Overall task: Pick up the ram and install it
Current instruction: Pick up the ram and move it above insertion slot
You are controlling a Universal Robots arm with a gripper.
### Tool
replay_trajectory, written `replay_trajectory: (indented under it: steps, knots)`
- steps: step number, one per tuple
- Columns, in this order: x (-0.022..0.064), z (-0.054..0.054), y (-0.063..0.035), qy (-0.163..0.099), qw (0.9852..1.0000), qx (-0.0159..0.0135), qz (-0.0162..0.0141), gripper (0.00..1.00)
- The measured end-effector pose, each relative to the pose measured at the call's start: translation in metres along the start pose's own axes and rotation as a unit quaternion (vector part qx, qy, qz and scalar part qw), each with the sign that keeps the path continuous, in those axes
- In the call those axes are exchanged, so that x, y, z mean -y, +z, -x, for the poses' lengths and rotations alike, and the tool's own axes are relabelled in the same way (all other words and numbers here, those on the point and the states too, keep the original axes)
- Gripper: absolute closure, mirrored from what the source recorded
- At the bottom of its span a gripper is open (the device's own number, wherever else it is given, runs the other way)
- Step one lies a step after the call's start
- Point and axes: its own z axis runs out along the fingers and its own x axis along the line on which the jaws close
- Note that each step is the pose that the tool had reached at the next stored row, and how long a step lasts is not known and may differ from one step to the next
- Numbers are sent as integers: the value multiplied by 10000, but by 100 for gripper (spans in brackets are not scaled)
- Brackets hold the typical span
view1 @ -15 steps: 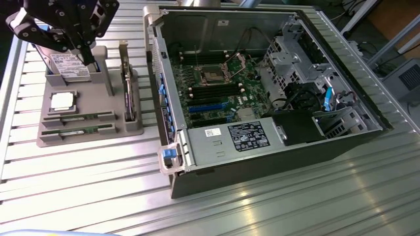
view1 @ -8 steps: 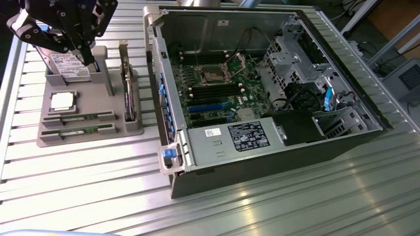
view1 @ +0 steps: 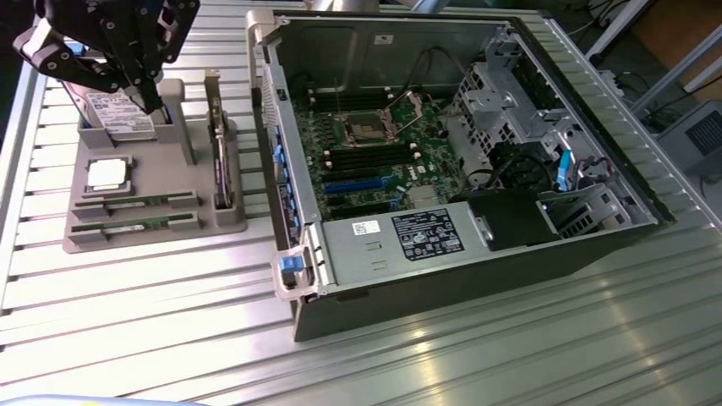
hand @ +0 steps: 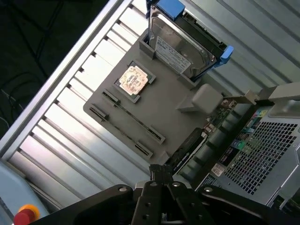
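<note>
Step in hand: the approach, with pick-up not yet done. The gripper [view1: 144, 100] hangs over the far end of the gray holder [view1: 158, 243], closest to the upright hard drive [view1: 117, 114]. Its pincer is pressed together and pinches nothing. The ram [view1: 138, 203] lies in a slot at the near end of the holder, with a second stick [view1: 135, 226] just beside it. Both sit apart from the gripper, past the square processor chip [view1: 107, 173]. The expansion card [view1: 222, 165] stands in the holder on the exterior view's right. The open computer case [view1: 296, 127] is beside the holder, and the dark memory slots [view1: 363, 158] on its board look free. My judgement: the pick calls for spreading the jaws, centring over one stick's long edge and gripping it square without touching its neighbour.
</note>
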Motion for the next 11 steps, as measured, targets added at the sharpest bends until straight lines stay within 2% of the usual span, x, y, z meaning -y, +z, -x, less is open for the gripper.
replay_trajectory:
  steps: [5,11]
  knots:
    - [-1,-2,5,-359,9994,-14,8,90]
    - [-1,-2,9,-746,9972,-30,15,90]
